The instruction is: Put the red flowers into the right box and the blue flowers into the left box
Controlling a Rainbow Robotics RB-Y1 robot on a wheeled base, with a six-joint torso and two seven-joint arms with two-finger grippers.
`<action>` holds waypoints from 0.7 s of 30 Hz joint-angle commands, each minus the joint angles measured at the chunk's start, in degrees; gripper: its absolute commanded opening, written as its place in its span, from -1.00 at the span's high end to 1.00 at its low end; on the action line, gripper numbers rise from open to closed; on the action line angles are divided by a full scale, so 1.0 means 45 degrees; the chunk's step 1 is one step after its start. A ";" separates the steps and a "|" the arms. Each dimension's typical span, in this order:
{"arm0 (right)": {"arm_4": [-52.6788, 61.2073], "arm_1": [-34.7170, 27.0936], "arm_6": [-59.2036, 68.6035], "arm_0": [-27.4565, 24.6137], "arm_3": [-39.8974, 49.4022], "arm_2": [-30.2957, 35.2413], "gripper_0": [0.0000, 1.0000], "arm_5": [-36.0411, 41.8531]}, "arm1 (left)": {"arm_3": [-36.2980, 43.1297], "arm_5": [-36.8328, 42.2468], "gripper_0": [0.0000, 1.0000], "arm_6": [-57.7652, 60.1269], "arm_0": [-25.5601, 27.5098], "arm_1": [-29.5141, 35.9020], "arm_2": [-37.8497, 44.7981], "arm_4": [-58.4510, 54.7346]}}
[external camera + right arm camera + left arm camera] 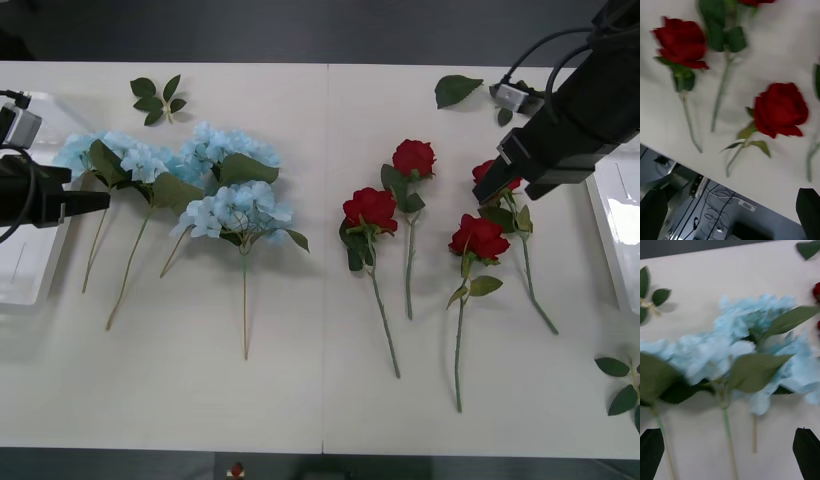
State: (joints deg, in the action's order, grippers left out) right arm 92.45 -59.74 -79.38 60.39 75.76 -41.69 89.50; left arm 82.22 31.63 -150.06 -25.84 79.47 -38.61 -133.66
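On the desk (300, 400) we found four red flowers (371, 209) right of the blue flowers (215, 180), right gripper (730, 213) open and empty above the roses, left gripper (730, 453) open and empty over the blue clusters, beside the left box (30, 290).

You have four red flowers (420, 215) in front of you, deep red blooms on green stems with darker green leaves, all against a plain white table (300, 400). The blue flowers (190, 175) are pale sky blue, with broad green leaves and tan-green stems. Loose leaf sprigs (157, 99) are green (no blooms on them). Both boxes, the left box (30, 280) and the right box (615, 235), are translucent white. Your fingers (809, 210) look black.
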 commanded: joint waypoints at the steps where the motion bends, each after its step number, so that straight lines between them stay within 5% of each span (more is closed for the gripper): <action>1: -0.2008 -0.0415 -0.0152 0.0018 -0.0312 0.0026 -1.00 0.0307 | -0.1786 0.0022 -1.00 0.0553 -0.0625 -0.0765 0.0044 0.1559; 10: -0.5114 -0.0415 -0.2867 -0.1213 -0.0761 0.0085 -1.00 -0.1685 | -0.4032 0.0022 -1.00 0.1100 -0.1329 -0.1995 0.0064 0.3336; 21: -0.6794 0.0327 -0.2984 -0.2561 -0.1113 0.0065 -0.93 -0.3619 | -0.5517 0.0022 -1.00 0.1706 -0.2422 -0.3675 -0.0053 0.5602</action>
State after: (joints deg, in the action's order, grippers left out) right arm 62.88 -59.08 -94.14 48.15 71.94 -41.72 73.88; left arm 58.01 31.63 -144.15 -34.72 63.47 -38.61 -110.11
